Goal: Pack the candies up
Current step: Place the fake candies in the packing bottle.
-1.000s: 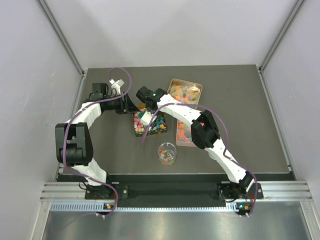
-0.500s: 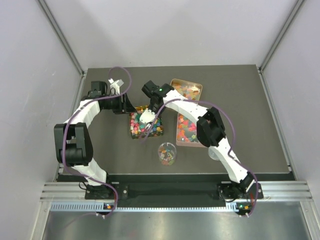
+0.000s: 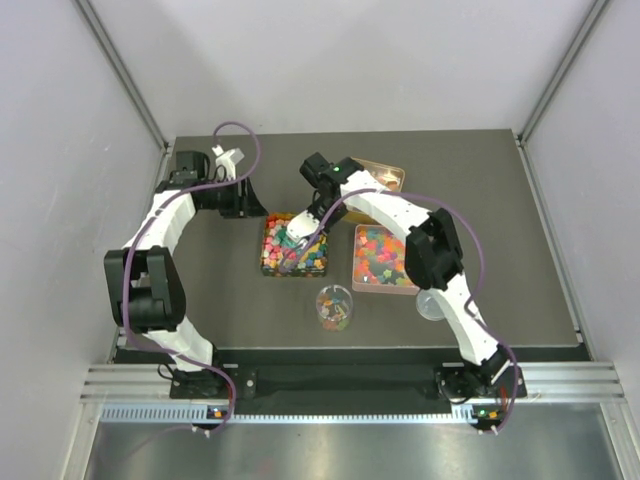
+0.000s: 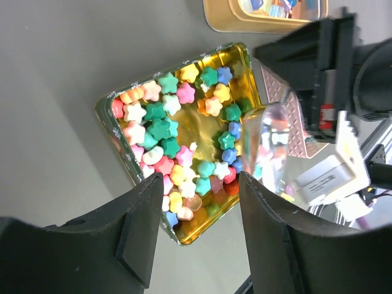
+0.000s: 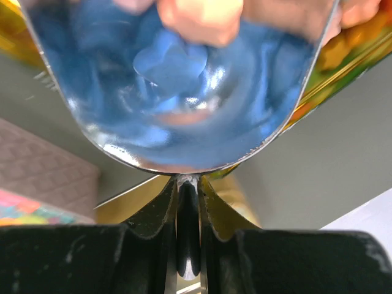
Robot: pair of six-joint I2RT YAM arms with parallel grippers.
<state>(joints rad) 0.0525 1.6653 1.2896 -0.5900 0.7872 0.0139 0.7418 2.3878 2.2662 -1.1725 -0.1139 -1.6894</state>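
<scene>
Star-shaped candies (image 4: 162,131) in pink, green, yellow, orange and blue fill a gold tin (image 4: 183,237), which also shows in the top view (image 3: 266,262). My right gripper (image 3: 312,215) is shut on the handle of a shiny metal scoop (image 5: 184,79). The scoop's bowl (image 3: 297,240) is raised over this tin's edge, with candies in it. In the right wrist view the gripper (image 5: 188,196) pinches the thin handle. My left gripper (image 3: 249,200) is open and empty, hovering just left of and behind the tin. Its fingers (image 4: 138,226) frame the tin's near corner.
A pink tin (image 3: 357,284) of mixed candies lies right of the gold one. A second gold tin (image 3: 390,174) sits at the back, partly behind the right arm. A clear cup (image 3: 335,307) holding candies stands in front. A small clear lid (image 3: 430,305) lies to its right.
My right gripper has moved the scoop a little to the right over the gold tin, uncovering more of the pink tin. My left gripper has drawn back and left from the tin.
</scene>
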